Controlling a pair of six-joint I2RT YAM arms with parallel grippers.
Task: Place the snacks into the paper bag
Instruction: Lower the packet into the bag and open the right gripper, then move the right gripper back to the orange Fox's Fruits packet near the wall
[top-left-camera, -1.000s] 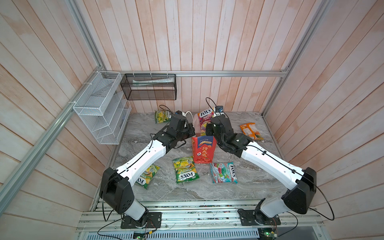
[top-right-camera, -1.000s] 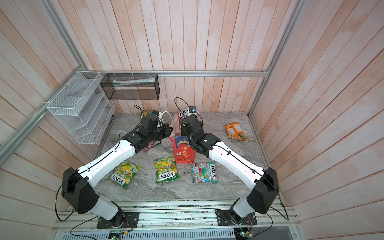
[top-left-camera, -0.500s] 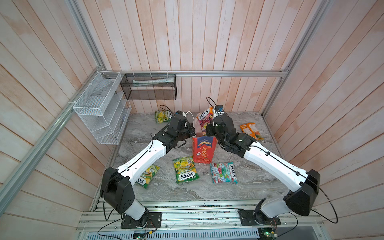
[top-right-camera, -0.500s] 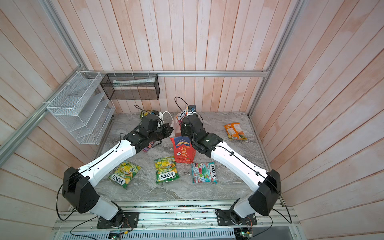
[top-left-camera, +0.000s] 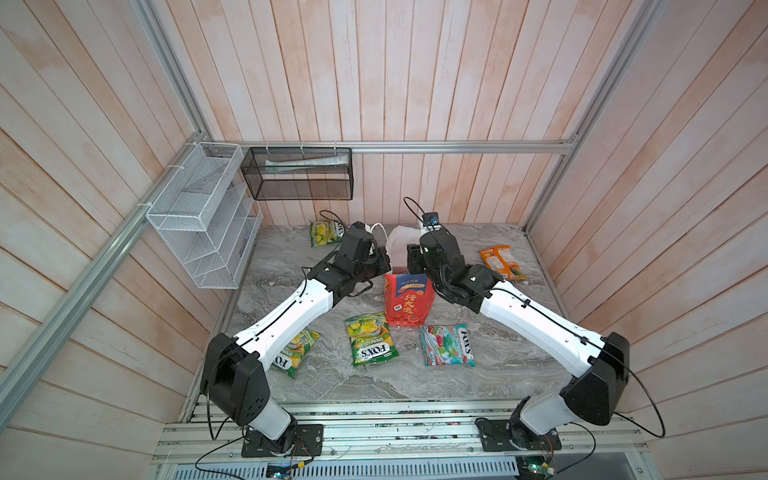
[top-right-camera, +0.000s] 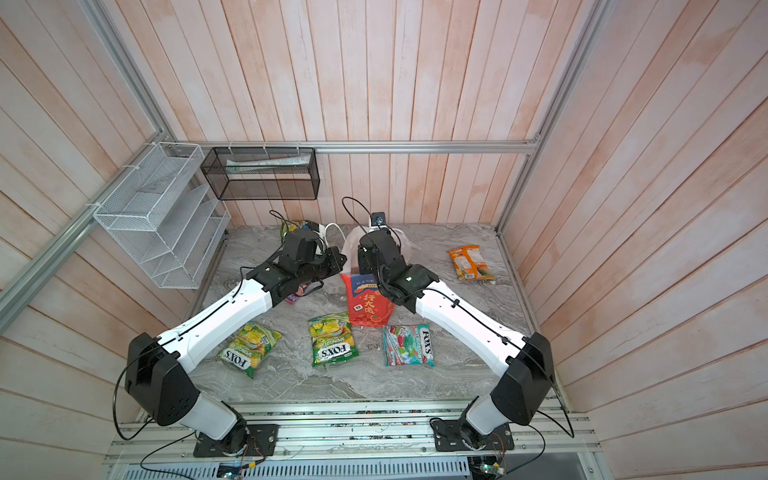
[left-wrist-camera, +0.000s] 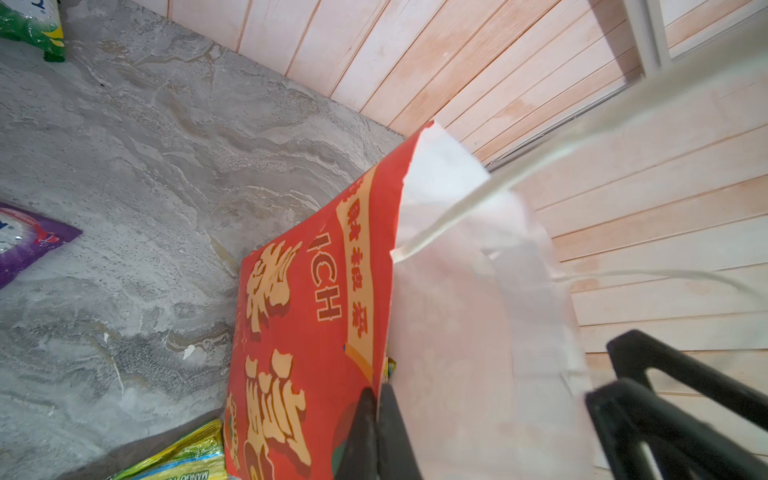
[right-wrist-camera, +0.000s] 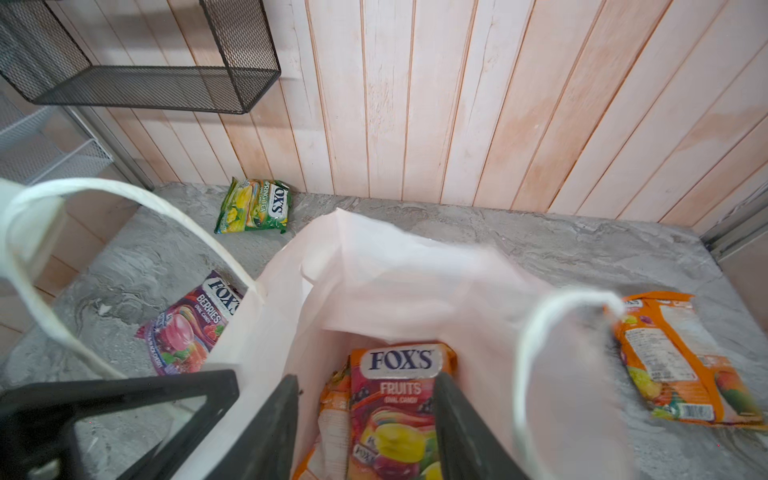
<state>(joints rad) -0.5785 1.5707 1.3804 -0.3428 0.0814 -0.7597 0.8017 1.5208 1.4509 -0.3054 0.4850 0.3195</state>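
The red paper bag (top-left-camera: 409, 303) stands mid-table with its white inside (right-wrist-camera: 374, 282) open. My left gripper (left-wrist-camera: 376, 411) is shut on the bag's red side wall near the rim. My right gripper (right-wrist-camera: 366, 376) hangs open in the bag's mouth. A FOX'S Fruits packet (right-wrist-camera: 395, 415) stands inside between its fingers, beside an orange packet (right-wrist-camera: 332, 415). On the table lie three green-yellow snacks (top-left-camera: 371, 345) (top-left-camera: 295, 353) (top-left-camera: 326, 232), a teal-red one (top-left-camera: 446, 345), an orange one (top-left-camera: 503, 262) and a purple one (right-wrist-camera: 191, 324).
A white wire rack (top-left-camera: 203, 216) hangs on the left wall and a black mesh basket (top-left-camera: 297, 174) on the back wall. Wooden walls close the table on three sides. The bag's white cord handles (right-wrist-camera: 536, 332) loop up around my right gripper.
My right gripper has stayed at the bag's mouth with the FOX'S Fruits packet and opened its jaws. The left gripper has kept its hold on the bag.
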